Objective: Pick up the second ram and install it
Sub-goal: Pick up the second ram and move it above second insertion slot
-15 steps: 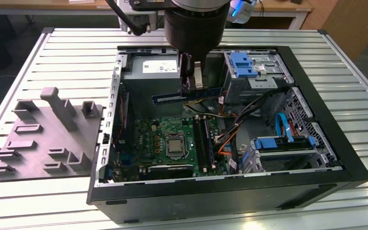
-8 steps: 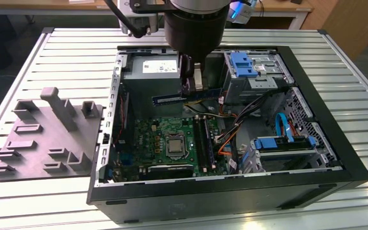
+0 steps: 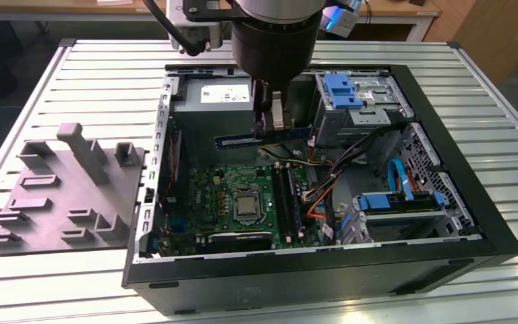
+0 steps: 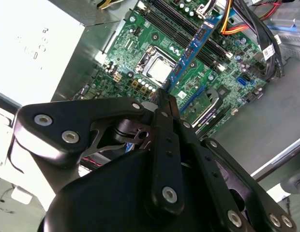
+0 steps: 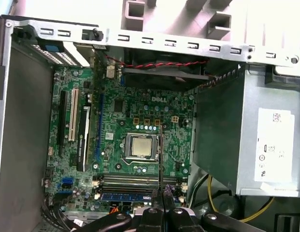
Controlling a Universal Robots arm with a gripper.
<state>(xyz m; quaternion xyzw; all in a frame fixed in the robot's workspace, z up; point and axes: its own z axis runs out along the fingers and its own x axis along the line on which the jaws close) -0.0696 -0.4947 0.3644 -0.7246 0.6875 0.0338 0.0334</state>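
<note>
Right now, your gripper (image 3: pixel 274 129) is clamped on the second ram (image 3: pixel 239 140), holding it in the air over the motherboard (image 3: pixel 214 196) inside the open case (image 3: pixel 313 273), with the stick's long axis running crosswise to the black memory slots (image 3: pixel 283 192) below.

Dark-blue ram (image 3: pixel 239 140); green motherboard (image 3: pixel 232 196); black case (image 3: pixel 331 277)

1 open black PC case (image 3: pixel 313 280) on the slatted metal bench (image 3: pixel 106 54). 1 grey moulded fixture block (image 3: pixel 61 196) by the bench edge at the exterior view's left. Inside the case:
- 1 green motherboard (image 3: pixel 214 192)
- 1 grey PSU box (image 3: pixel 214 98)
- 2 bright-blue plastic drive brackets (image 3: pixel 342 91) (image 3: pixel 387 202)
- 2 thin dark-blue RAM sticks: gripped stick (image 3: pixel 239 140) in the 1 end effector (image 3: pixel 272 131), seated stick (image 5: pixel 126 197) in a slot
</note>
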